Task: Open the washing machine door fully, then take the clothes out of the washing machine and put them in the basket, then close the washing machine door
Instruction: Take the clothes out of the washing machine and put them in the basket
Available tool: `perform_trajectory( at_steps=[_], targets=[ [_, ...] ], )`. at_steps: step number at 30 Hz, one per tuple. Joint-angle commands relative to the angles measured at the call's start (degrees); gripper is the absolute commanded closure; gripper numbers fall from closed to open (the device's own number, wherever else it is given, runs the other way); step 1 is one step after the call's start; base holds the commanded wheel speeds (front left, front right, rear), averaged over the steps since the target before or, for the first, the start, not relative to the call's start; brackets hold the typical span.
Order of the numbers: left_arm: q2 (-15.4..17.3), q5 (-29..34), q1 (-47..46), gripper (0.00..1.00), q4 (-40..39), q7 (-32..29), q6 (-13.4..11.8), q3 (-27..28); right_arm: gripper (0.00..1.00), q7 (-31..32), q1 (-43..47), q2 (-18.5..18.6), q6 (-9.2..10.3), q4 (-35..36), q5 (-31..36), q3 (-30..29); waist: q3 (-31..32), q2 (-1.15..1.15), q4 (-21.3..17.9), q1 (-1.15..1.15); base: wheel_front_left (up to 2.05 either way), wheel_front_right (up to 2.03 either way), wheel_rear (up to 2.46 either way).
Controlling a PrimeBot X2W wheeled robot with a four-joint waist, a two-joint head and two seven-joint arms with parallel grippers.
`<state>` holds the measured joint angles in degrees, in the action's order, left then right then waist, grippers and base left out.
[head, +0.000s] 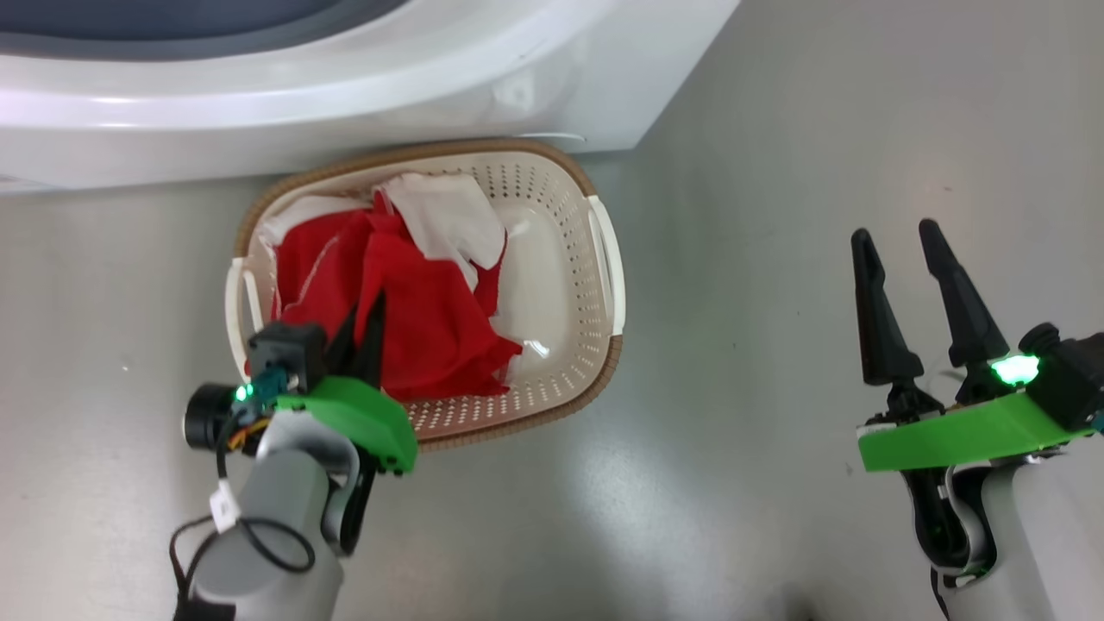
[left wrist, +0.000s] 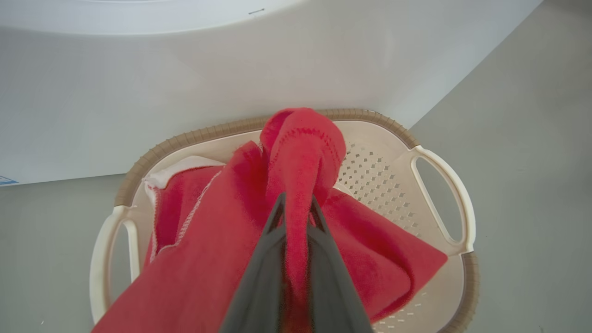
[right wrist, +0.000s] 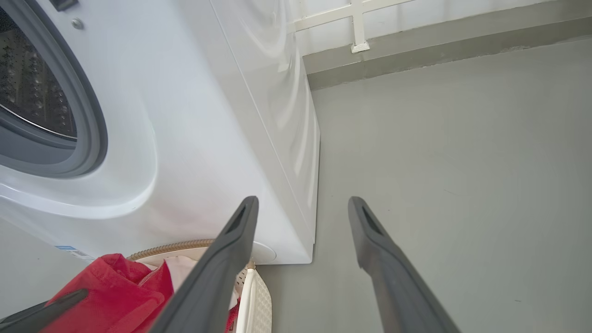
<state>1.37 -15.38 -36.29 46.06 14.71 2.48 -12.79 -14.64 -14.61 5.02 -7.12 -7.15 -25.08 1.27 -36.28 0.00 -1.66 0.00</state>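
Between the dark fingers of the left gripper (left wrist: 297, 199): clamped hard on a rolled fold of the clothes (left wrist: 300, 138), with red fleece bulging past the tips and draping down either side. Hangs directly over the basket (left wrist: 194, 136), tips aimed down into it and toward its far wall. Sits crosswise to the basket's long axis, with a white handle (left wrist: 444, 199) off to each side of the fingers. Finds most of the fabric already heaped inside, below and to the left of the fingers, and bare perforated plastic to their right. Probably needs only to part the jaws to let the last fold fall inside; risks a corner trailing over the near edge, beneath the wrist.

Just beyond the basket, faces the white front of the washing machine (head: 259, 95); hard to tell whether basket and cabinet touch. Well off to the right, above bare grey floor (head: 733, 345): right gripper (head: 895, 231), fingers spread wide and holding nothing, far less handy to the basket than the left. Farther out, past that gripper's fingers, looks onto the machine's uncovered mouth, grey-blue rubber ring (right wrist: 88, 120) around a perforated steel drum (right wrist: 32, 92); cannot tell whether more garments wait inside.
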Motion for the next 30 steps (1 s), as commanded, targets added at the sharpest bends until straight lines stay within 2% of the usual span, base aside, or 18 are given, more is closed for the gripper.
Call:
perform_trajectory(
  at_steps=[1, 4, 6, 9, 11, 21, 30],
  targets=[
    [1.5, -0.8, -1.4, 1.00, 0.4, 0.3, -0.3, 0.8, 0.00, -0.4, -0.5, 0.0, -0.36, 1.6, 0.1, 1.6, -1.2, 0.00, -0.8, 0.00, 0.00, 0.00, 0.00],
    [1.5, -0.9, -3.1, 0.99, 2.9, 0.3, -0.7, 0.5, 0.00, -0.4, -1.0, -0.2, -0.36, 1.6, 0.0, 1.5, -2.1, 0.00, -1.2, 0.00, 0.00, 0.00, 0.00],
    [1.5, -1.0, -4.0, 0.82, 3.9, 0.3, -0.9, 0.6, 0.00, -0.4, -1.3, -0.4, -0.36, 1.6, 0.0, 1.5, -2.4, 0.00, -1.4, 0.00, 0.00, 0.00, 0.00],
    [1.5, -0.9, -4.9, 0.44, 5.0, 0.3, -1.0, 0.8, 0.00, -0.4, -1.6, -0.6, -0.36, 1.5, 0.0, 1.5, -2.7, 0.00, -1.7, 0.00, 0.00, 0.00, 0.00],
    [1.5, -0.7, -5.2, 0.00, 5.3, 0.3, -1.0, 1.0, 0.00, -0.4, -1.7, -0.8, -0.36, 1.4, 0.0, 1.5, -2.7, 0.00, -1.9, 0.00, 0.00, 0.00, 0.00],
    [1.5, -0.5, -3.7, 0.00, 3.9, 0.3, -0.8, 2.8, 0.00, -0.4, -1.1, -0.6, -0.36, 0.6, 0.1, 1.7, 0.2, 0.00, -1.3, 0.00, 0.00, 0.00, 0.00],
    [1.5, 1.1, 0.9, 0.00, -1.6, 0.3, -0.2, 6.4, 0.00, -0.4, 0.4, 0.3, -0.36, -0.2, 0.4, 2.0, 5.6, 0.00, -0.8, 0.00, 0.00, 0.00, 0.00]
  ],
)
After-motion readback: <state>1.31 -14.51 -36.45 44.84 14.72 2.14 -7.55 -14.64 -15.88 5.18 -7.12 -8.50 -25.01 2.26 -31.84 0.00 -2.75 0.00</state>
